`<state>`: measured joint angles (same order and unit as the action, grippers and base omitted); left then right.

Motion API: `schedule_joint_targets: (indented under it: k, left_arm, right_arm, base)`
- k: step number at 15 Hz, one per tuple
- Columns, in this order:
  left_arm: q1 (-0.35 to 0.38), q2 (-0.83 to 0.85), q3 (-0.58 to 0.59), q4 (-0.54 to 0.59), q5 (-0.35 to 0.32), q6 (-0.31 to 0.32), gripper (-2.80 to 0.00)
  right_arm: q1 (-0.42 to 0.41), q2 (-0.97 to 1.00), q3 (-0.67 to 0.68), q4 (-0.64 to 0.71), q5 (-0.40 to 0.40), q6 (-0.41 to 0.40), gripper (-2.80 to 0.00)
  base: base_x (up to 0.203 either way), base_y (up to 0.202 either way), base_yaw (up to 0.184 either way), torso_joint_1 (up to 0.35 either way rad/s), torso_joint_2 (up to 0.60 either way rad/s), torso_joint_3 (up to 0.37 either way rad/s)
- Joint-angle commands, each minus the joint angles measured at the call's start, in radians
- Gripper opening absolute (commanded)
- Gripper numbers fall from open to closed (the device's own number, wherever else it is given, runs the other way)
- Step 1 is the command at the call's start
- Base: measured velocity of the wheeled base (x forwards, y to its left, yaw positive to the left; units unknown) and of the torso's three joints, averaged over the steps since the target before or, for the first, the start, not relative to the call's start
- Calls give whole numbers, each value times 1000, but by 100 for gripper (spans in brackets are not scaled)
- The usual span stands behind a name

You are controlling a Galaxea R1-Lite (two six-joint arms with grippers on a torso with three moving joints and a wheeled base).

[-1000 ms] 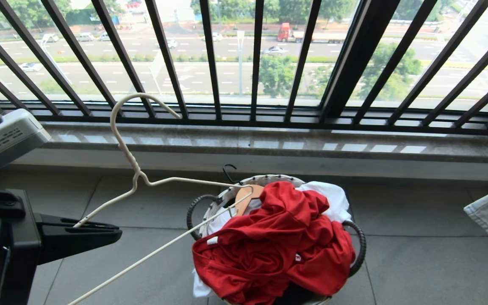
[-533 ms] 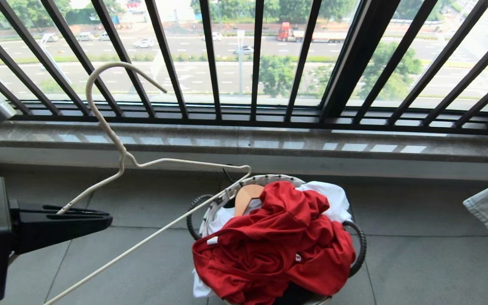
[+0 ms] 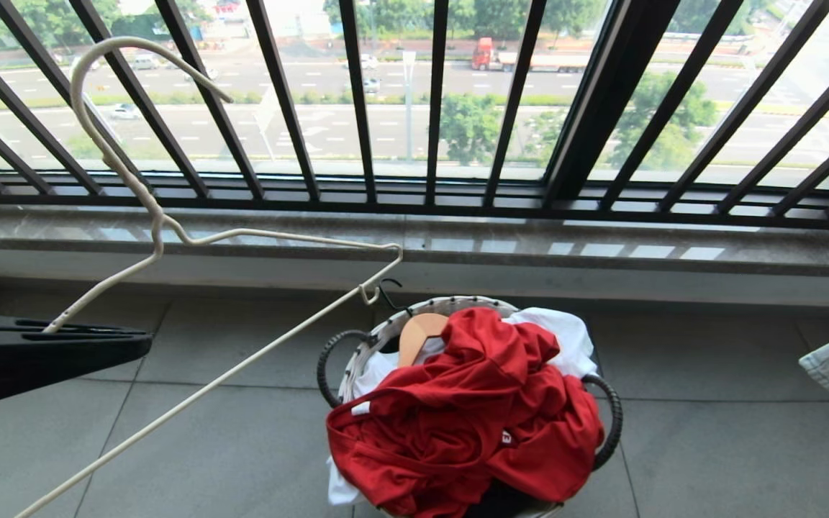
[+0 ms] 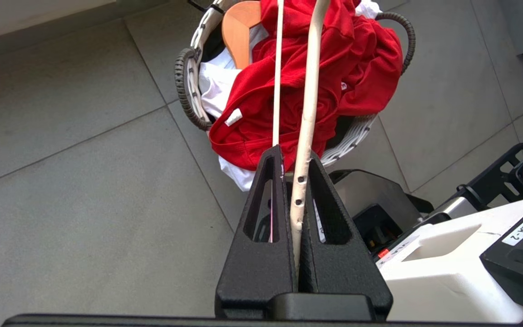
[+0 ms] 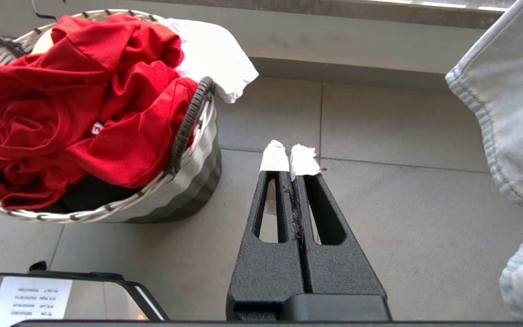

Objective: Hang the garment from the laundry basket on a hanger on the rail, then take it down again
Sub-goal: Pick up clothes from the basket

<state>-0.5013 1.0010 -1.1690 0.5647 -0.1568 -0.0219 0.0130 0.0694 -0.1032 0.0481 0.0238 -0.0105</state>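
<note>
Item: garment [image 3: 465,410], 1 red T-shirt, lying crumpled and heaped on top of the laundry basket [image 3: 357,352], spilling over the near rim; white lettering is only partly showing at a fold.

Container: 1 small round basket, standing on the grey tiled floor [image 3: 709,446] below the window ledge [image 3: 601,248]. Also sitting in it: 1 white cloth item [image 3: 562,334] under the red one, 1 light-wood hanger [image 3: 418,334] with its dark hook poking up at the far rim, and something dark at the bottom.

Tool: hanger [image 3: 242,237], 1 thin cream wire piece, being held up in the air to the left of the basket, its long hook standing in front of the black window bars [image 3: 357,101], its far shoulder corner hanging just above the basket's far rim.

Left gripper [image 3: 142,338]: 1, clenched on the wire of the hanger's near shoulder, low at the left edge of the head view.

Right gripper [image 5: 291,156]: 1, closed on nothing, white-padded tips pressed together, hovering over bare tiles beside the basket. 1 pale grey-green garment [image 5: 506,104] is hanging near it.

Rail: not appearing in any view.

Risks, judged:
1. The thin wire is sitting in a narrow pinch, so it could be twisting or slipping as the load swings.
2. The hanger's low corner could be snagging the basket rim or the dark hook there.
3. The red T-shirt is tangling with the white cloth, so a lift could be dragging both out.
</note>
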Motion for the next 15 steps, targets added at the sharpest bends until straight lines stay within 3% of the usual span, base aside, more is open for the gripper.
schedule_joint_targets:
  k: [1,6,8,9,11,15]
  left_arm:
    - [0,-10,-9,9,0,-3,-280]
    - [0,-7,-15,12,18,-2,-280]
    - [0,-5,-24,12,29,-5,-280]
    - [0,-7,-26,28,29,-6,-280]
    - [0,0,-56,57,29,-11,-280]
    - [0,5,-91,58,57,-61,-280]
  right_arm:
    - [10,226,-97,-6,27,7,-280]
    - [41,788,-293,-136,200,46,-280]
    - [152,1008,-418,-168,237,103,-280]
    - [245,1097,-472,-178,229,129,-280]
    - [459,1278,-556,-203,140,174,-280]
    - [670,1548,-657,-323,-31,232,-280]
  base:
    - [0,0,0,0,0,0]
    - [0,0,0,0,0,0]
    - [0,0,0,0,0,0]
    - [0,0,0,0,0,0]
    - [0,0,0,0,0,0]
    - [0,0,0,0,0,0]
